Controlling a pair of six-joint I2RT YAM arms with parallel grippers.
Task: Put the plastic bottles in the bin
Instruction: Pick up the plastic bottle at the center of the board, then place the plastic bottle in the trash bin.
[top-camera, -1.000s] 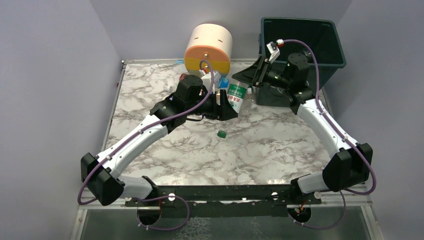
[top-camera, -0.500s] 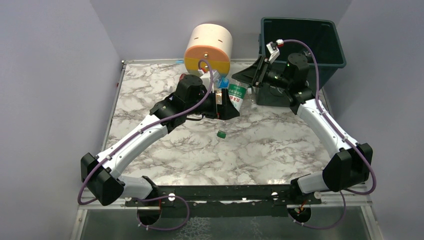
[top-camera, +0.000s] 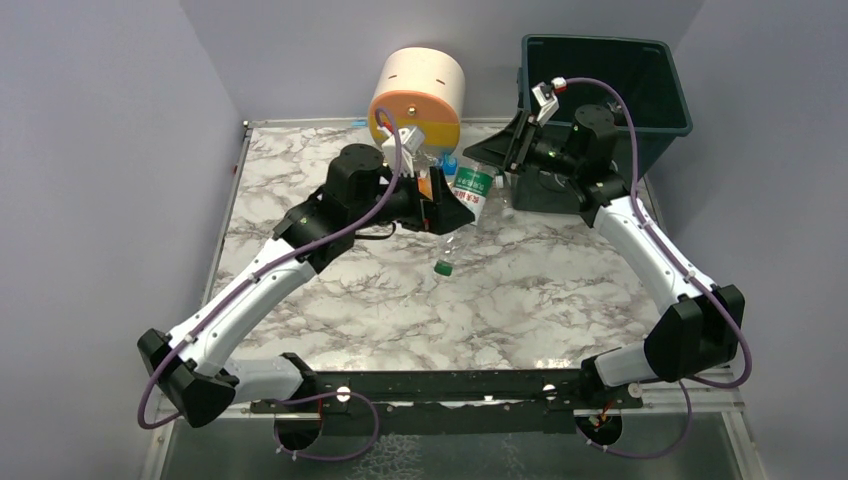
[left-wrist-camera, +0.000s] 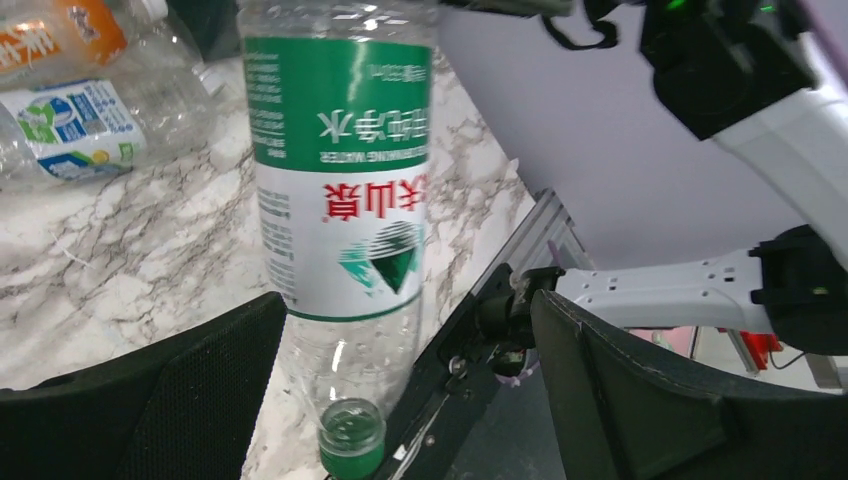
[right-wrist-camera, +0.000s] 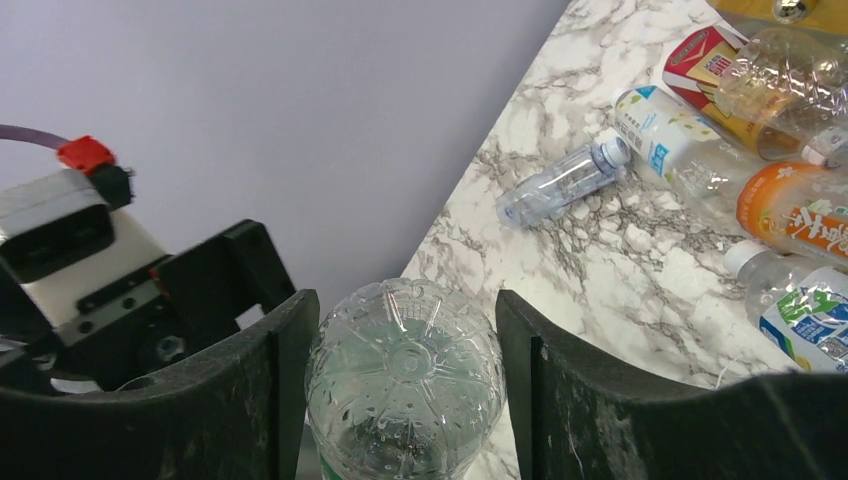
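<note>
Clamping the green-labelled bottle (left-wrist-camera: 340, 170) by its base, the right gripper (top-camera: 490, 163) holds it cap-down; the left gripper (top-camera: 450, 208) gapes wide around its lower half.

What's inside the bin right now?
Only bare dark walls show inside the bin. The right arm covers its lower part, so the floor and anything on it cannot be seen.

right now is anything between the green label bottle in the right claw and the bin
One loose object does. The green-label bottle hangs neck-down in the right claw, and that arm's own wrist and a clear white-capped bottle on the table lie between it and the bin. The open left claw flanks the bottle's lower end.
</note>
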